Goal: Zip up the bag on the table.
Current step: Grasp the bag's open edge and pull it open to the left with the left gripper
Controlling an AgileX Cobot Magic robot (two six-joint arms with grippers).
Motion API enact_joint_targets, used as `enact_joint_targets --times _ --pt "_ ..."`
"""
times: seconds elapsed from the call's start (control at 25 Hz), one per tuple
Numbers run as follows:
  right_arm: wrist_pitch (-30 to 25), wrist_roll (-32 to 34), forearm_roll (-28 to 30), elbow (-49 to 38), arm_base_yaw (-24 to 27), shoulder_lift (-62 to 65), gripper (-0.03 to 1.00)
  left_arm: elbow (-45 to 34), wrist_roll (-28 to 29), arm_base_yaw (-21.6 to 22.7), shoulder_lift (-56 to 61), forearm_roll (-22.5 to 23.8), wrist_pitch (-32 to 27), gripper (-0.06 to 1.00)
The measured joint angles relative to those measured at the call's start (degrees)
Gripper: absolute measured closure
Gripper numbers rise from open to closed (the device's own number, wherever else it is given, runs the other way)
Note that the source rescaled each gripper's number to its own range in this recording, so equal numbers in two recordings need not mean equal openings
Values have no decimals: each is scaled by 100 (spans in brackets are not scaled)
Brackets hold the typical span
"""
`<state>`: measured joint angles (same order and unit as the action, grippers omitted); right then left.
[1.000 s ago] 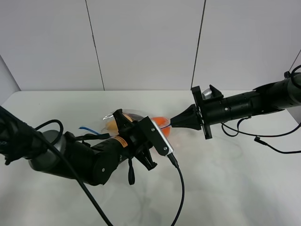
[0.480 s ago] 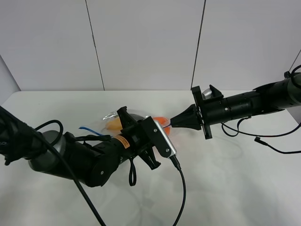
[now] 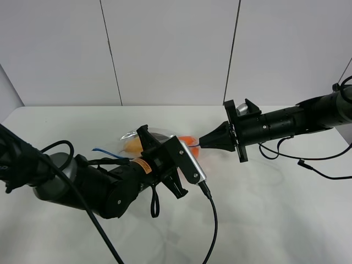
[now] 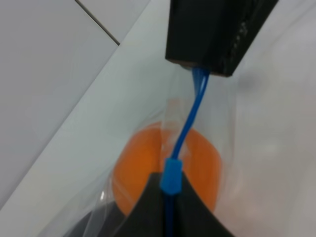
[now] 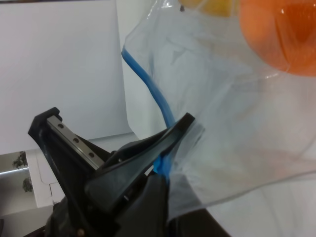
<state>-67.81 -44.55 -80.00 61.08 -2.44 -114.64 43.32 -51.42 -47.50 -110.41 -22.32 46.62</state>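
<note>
Zipper strip (image 4: 191, 111) runs taut between our two grippers: left gripper (image 4: 170, 186) is pinched closed on its blue slider (image 4: 171, 173), right gripper (image 5: 170, 158) is clamped tight further along. Clear bag (image 5: 222, 123) hangs between them over the white table (image 3: 264, 209), orange (image 4: 133, 177) just past our left tips.

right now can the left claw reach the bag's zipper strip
Likely yes: the left claw looks shut on the blue zipper strip itself, with nothing between them and the right claw pinching its far end.
</note>
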Motion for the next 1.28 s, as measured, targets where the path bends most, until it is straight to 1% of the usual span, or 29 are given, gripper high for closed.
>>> enact_joint_targets --times 0.36,0.44,0.52,0.6,0.64,0.72,0.84,0.92,0.96,1.16,1.28 --pt "0 0 0 0 0 0 97 0 0 0 0 0 0 94" --pt "-6 0 0 0 0 0 97 0 0 0 0 0 0 88" --pt "-18 0 0 0 0 0 97 0 0 0 0 0 0 78" --pt "-25 0 0 0 0 0 97 0 4 0 0 0 19 65" --pt "-25 0 0 0 0 0 97 0 4 0 0 0 48 61" --pt "-25 0 0 0 0 0 97 0 10 0 0 0 94 56" --pt "-25 0 0 0 0 0 97 0 10 0 0 0 207 54" --pt "-25 0 0 0 0 0 97 0 10 0 0 0 213 54" --pt "-25 0 0 0 0 0 97 0 15 0 0 0 213 55" --pt "-25 0 0 0 0 0 97 0 15 0 0 157 213 74" --pt "-25 0 0 0 0 0 97 0 15 0 0 197 213 80"
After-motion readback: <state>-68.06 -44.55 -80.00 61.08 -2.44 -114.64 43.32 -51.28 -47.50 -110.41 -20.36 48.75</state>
